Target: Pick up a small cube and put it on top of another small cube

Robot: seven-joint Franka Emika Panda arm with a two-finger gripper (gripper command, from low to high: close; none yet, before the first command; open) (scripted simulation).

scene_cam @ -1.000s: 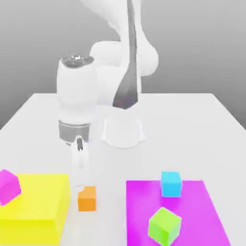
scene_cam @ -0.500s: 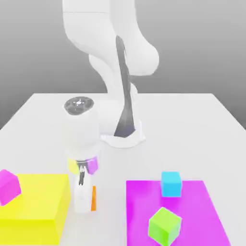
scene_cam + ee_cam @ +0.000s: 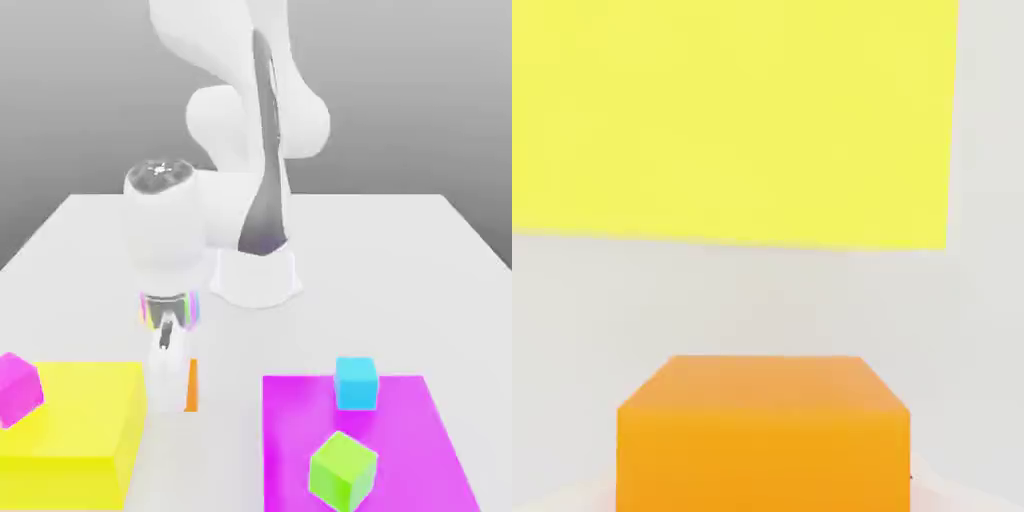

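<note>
The small orange cube (image 3: 191,386) shows as a narrow strip beside the white fingers of my gripper (image 3: 178,392), which is shut on it just above the table, between the yellow block and the magenta mat. In the hand view the orange cube (image 3: 762,440) sits close up. The cyan cube (image 3: 356,383) rests on the far part of the magenta mat (image 3: 410,430), toward the exterior view's right of my gripper.
A larger green cube (image 3: 342,470) lies on the near part of the mat. A big yellow block (image 3: 75,430) stands at the exterior view's left, carrying a magenta cube (image 3: 18,388). The arm's white base (image 3: 255,275) stands behind.
The hand dropped onto the orange cube and its fingers closed on it. Since then the hand has risen a little with the cube in it.
</note>
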